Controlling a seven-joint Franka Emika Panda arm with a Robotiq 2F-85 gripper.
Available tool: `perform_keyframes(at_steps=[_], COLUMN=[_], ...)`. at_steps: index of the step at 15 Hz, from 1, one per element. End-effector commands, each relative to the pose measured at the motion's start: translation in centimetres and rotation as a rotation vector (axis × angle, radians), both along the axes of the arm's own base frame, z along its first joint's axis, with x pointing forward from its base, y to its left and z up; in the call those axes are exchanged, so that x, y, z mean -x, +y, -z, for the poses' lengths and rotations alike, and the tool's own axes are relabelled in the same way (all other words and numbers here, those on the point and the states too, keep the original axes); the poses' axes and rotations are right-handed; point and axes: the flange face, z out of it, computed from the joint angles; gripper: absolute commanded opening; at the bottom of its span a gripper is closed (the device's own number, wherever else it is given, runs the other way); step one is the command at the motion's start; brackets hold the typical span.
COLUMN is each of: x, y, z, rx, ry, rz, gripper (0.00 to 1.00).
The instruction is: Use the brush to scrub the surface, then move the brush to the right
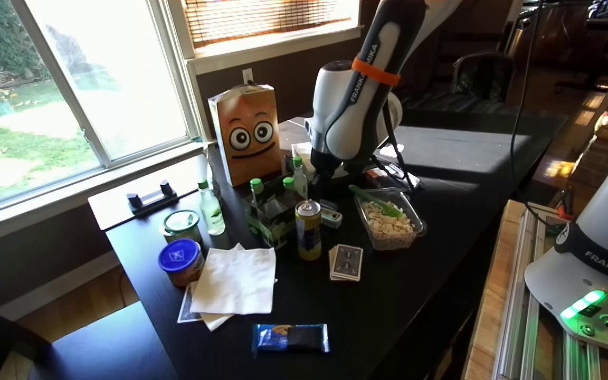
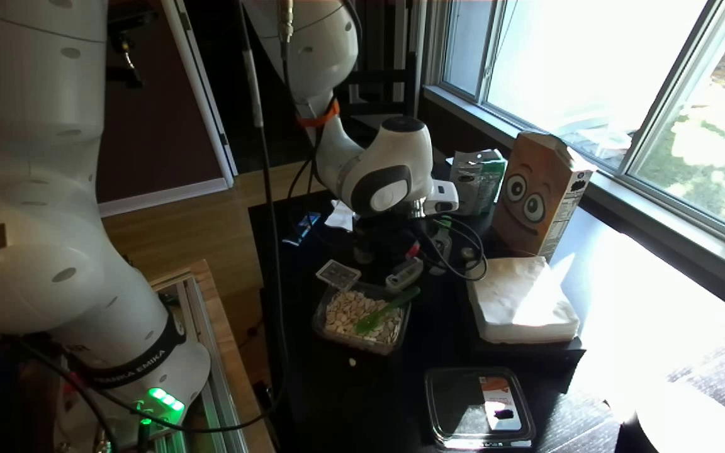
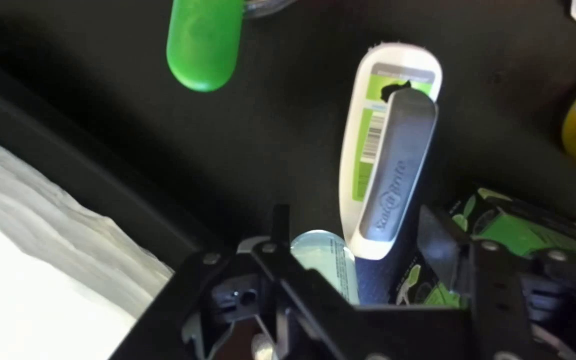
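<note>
The brush (image 3: 398, 165) has a white body, a green label and a grey handle bar. It lies on the glossy black tabletop (image 3: 278, 145), the surface. The brush also shows in both exterior views (image 1: 331, 217) (image 2: 404, 274), as does the tabletop (image 1: 388, 295) (image 2: 362, 393). My gripper (image 3: 353, 220) is open, its fingers apart on either side of the brush's near end in the wrist view. Nothing is held between them. In an exterior view the gripper (image 1: 325, 177) points down just behind the brush. How high the fingertips are above the table is hard to tell.
A clear bottle (image 3: 324, 257) and a bottle carrier (image 3: 518, 235) stand close to the fingers. A yellow can (image 1: 308, 232), a tub of pale pieces (image 1: 391, 224) with a green spoon (image 3: 203, 45), and cards (image 1: 347, 262) surround the brush. A napkin stack (image 2: 520, 302) is nearby.
</note>
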Motion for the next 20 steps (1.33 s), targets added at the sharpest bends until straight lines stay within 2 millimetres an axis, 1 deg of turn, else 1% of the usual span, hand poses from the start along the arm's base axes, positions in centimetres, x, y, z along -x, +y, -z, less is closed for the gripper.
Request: perform_keyframes(at_steps=[1, 2, 3, 4, 5, 6, 7, 8, 13, 14, 17, 18, 20], x=[-0.7, -0.7, -0.7, -0.7, -0.7, -0.6, -0.5, -0.5, -0.9, -1.2, -2.0, -2.2, -2.4], y=[0.2, 0.3, 0.3, 0.4, 0.5, 0.6, 0.6, 0.5, 0.1, -0.1, -0.8, -1.0, -1.3], z=[0.9, 1.1, 1.2, 1.2, 1.3, 1.4, 1.5, 1.7, 2.5, 2.8, 3.6, 3.8, 4.3], rx=[-0.006, -0.009, -0.012, -0.015, -0.016, -0.018, -0.025, -0.028, -0.038, -0.042, -0.037, -0.036, -0.032], ry=[0.038, 0.044, 0.049, 0.053, 0.056, 0.067, 0.074, 0.082, 0.100, 0.090, 0.093, 0.095, 0.097], rz=[0.013, 0.014, 0.017, 0.019, 0.022, 0.028, 0.032, 0.043, 0.076, 0.080, 0.107, 0.116, 0.131], gripper=[0.58, 0.46, 0.42, 0.41, 0.36, 0.39, 0.46, 0.63, 0.97, 0.99, 1.00, 0.97, 0.81])
